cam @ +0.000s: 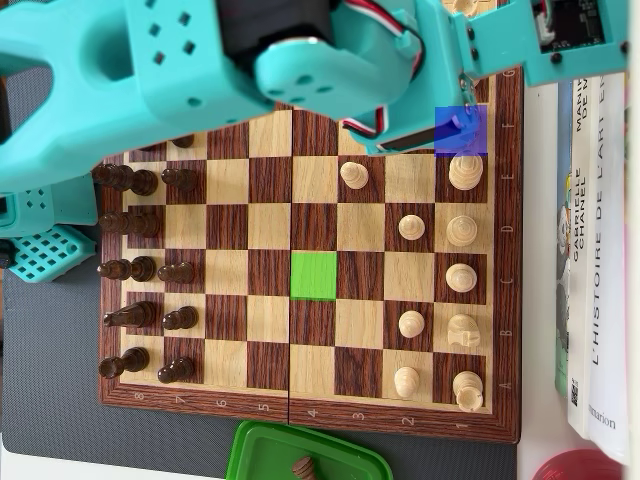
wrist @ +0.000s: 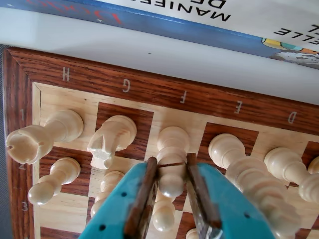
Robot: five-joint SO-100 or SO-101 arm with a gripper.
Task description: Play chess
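Observation:
In the wrist view my teal gripper (wrist: 172, 159) is shut on a white bishop (wrist: 173, 142), its brown pads (wrist: 149, 174) pressed against both sides of the piece just below the slit. The bishop stands on the F-file square of the first rank of the wooden chessboard (wrist: 149, 84). In the overhead view the arm (cam: 300, 60) hides the top rows of the board (cam: 400, 425). There a blue patch (cam: 460, 130) marks the bishop's square, and a green patch (cam: 314, 276) marks a square in the middle.
A white rook (wrist: 40, 137) and knight (wrist: 112, 137) stand left of the bishop, taller white pieces (wrist: 234, 159) to its right, and pawns (wrist: 50, 181) in front. Black pieces (cam: 140, 250) fill the far side. A green lid (cam: 260, 450) and books (cam: 595, 250) border the board.

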